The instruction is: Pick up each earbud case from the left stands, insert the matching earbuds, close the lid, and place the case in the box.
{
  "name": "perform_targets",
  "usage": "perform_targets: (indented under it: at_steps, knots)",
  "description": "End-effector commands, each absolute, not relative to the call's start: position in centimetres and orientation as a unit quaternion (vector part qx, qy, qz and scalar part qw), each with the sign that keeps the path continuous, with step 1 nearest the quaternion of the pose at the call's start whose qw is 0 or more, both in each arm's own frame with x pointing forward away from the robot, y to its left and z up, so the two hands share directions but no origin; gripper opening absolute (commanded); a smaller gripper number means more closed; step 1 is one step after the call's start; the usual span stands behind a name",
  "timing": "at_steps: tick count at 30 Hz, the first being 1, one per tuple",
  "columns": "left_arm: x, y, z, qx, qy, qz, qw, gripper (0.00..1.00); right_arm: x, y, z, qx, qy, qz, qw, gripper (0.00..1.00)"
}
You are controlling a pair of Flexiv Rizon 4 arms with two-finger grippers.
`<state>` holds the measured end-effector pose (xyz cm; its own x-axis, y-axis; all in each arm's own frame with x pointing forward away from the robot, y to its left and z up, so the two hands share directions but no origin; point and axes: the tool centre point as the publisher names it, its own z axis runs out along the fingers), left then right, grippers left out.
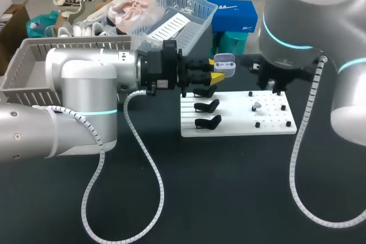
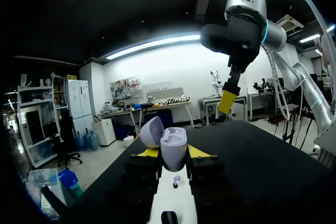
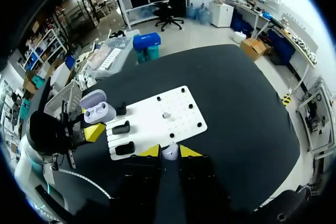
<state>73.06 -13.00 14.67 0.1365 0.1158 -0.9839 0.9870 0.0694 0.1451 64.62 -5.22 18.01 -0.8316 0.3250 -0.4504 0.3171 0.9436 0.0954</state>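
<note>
One earbud case (image 1: 225, 63), lid raised, is clamped in the left jaws, yellow fingertips (image 2: 199, 151) pressing it from both sides. It hangs just off the far corner of the white board (image 1: 274, 127), at the stands' end. Three black stands (image 1: 207, 106) sit in a column on that end. There are two earbuds. The held earbud (image 3: 169, 151) is pinched in the nearly closed right jaws over the board's edge, and the second earbud (image 1: 257, 106) lies among the pegs. Dark desk (image 1: 229, 187) surrounds the board.
</note>
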Motion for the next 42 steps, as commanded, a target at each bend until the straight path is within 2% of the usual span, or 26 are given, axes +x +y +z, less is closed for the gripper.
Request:
perform_targets:
  at_steps: [1,5,26,42]
  knots:
    - [73.1,-13.0,14.6,0.541,0.509,-0.415,0.525,0.00,65.8,-4.0,18.8,0.174,0.961,-0.019,0.217,0.00]
    - [73.1,-13.0,14.6,0.541,0.509,-0.415,0.525,0.00,66.4,-3.3,19.5,0.169,0.964,0.020,0.206,0.00]
    - [73.1,-13.0,14.6,0.541,0.509,-0.415,0.525,0.00,68.4,0.3,21.3,0.157,0.966,0.000,0.207,0.00]
    - [73.1,-13.0,14.6,0.541,0.509,-0.415,0.525,0.00,69.2,1.1,21.2,0.201,0.959,0.015,0.201,0.00]
